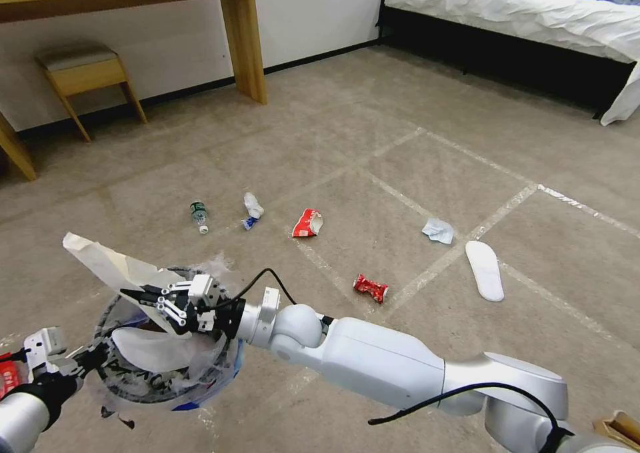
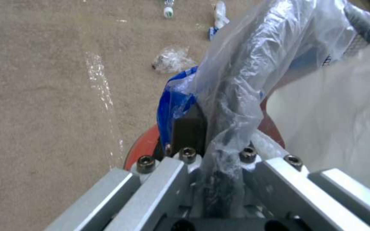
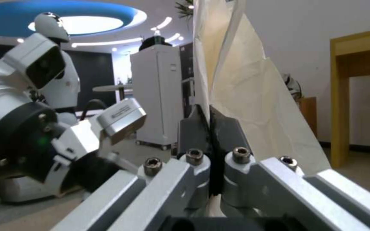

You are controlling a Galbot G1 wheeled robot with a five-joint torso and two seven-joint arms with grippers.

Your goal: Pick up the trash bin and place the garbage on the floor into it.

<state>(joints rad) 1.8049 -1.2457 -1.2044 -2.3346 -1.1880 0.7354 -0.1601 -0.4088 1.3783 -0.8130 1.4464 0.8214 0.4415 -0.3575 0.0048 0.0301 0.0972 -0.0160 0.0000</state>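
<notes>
- Red at the base and dark at the rim, the trash bin hangs at the lower left of the head view, lined with a crinkly clear-and-blue plastic bag that spills over its edge; a white insole lies inside.
- The left gripper holds the bin by its near rim, its fingers closed narrow on the dark rim and the bag draped over it, as the left wrist view shows.
- The right gripper reaches across from the right arm and sits just above the bin's mouth, its fingers pinched tight on a cream-white sheet of paper, which juts up and to the left beyond the rim.
- On the beige-grey carpeted floor, crossed by worn whitish tape lines, more garbage lies scattered beyond the bin: a small green-labelled bottle, a crumpled white-and-blue wrapper, a red-and-white wrapper, a crushed red can, a pale blue crumpled scrap and a second white insole.
- A wad of clear plastic lies on the carpet near the bin in the left wrist view.
- A wooden stool and a bed stand well apart at the back.
</notes>
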